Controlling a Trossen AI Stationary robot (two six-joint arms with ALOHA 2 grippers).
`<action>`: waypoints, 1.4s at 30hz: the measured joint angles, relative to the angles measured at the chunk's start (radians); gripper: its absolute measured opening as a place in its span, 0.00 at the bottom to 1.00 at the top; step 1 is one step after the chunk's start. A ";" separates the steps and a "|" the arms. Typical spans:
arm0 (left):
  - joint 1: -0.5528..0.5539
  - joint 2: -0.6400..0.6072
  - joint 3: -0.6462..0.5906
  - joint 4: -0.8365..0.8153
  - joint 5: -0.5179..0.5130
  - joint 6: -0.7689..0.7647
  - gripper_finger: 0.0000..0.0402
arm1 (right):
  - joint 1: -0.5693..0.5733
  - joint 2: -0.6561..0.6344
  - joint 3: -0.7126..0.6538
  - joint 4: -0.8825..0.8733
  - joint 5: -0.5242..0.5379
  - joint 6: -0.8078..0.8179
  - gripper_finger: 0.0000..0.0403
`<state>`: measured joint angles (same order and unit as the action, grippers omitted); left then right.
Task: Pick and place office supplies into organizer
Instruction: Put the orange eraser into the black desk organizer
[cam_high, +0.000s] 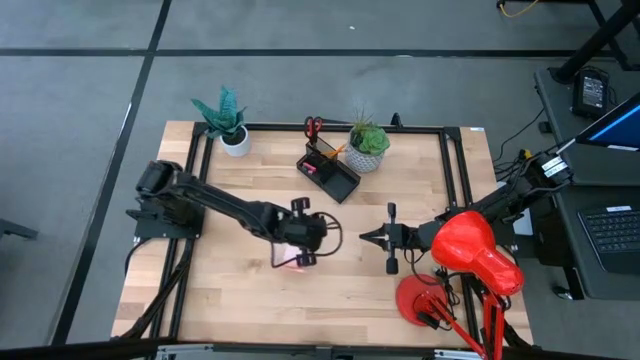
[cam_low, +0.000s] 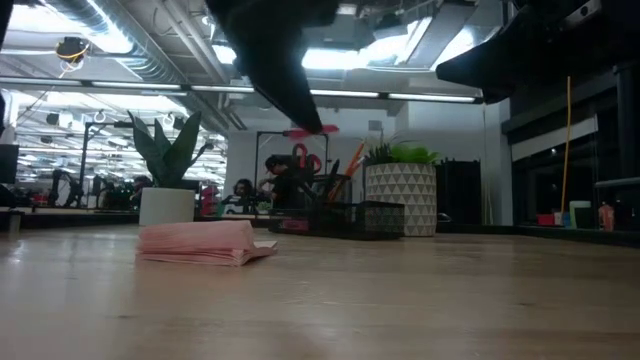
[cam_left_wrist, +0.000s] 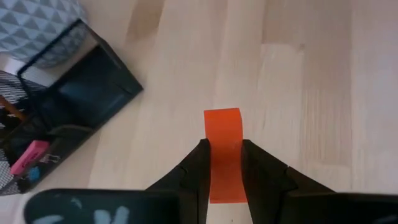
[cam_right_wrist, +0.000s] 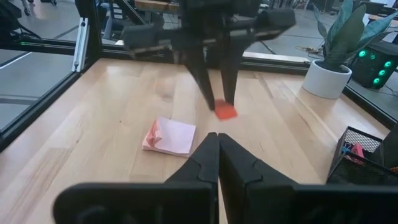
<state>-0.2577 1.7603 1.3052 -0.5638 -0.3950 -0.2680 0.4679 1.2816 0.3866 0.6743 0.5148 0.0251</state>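
- One orange-red eraser (cam_left_wrist: 222, 149) is up off the desk (cam_high: 240, 290), pinched between the two fingers of the left end effector (cam_right_wrist: 219, 99) over the middle of the desk.
- One pink sticky-note pad (cam_right_wrist: 170, 136) lies on the wood just below that grip, its top sheet curled.
- One black organizer (cam_high: 328, 171) sits at the back between two potted plants (cam_high: 226, 120), red scissors (cam_high: 314, 126) standing in it; the left wrist view shows a pink piece (cam_left_wrist: 28, 157) inside.
- The right end effector (cam_high: 366, 237) waits to the right, fingers pressed together on nothing.
- No readable writing anywhere.
- The low view and the right wrist view show the eraser clear of the desk.
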 joint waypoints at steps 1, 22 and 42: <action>-0.003 -0.028 -0.033 0.030 -0.004 0.001 0.18 | 0.000 0.000 0.000 0.000 0.000 0.000 0.02; 0.068 -0.360 -0.621 0.852 0.154 0.202 0.18 | 0.000 0.000 0.000 0.010 0.000 -0.003 0.02; 0.207 -0.359 -0.647 0.902 0.091 0.194 0.18 | -0.004 0.000 0.000 0.017 0.006 0.016 0.02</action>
<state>-0.0512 1.4014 0.6582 0.3378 -0.3041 -0.0737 0.4638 1.2816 0.3866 0.6917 0.5210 0.0408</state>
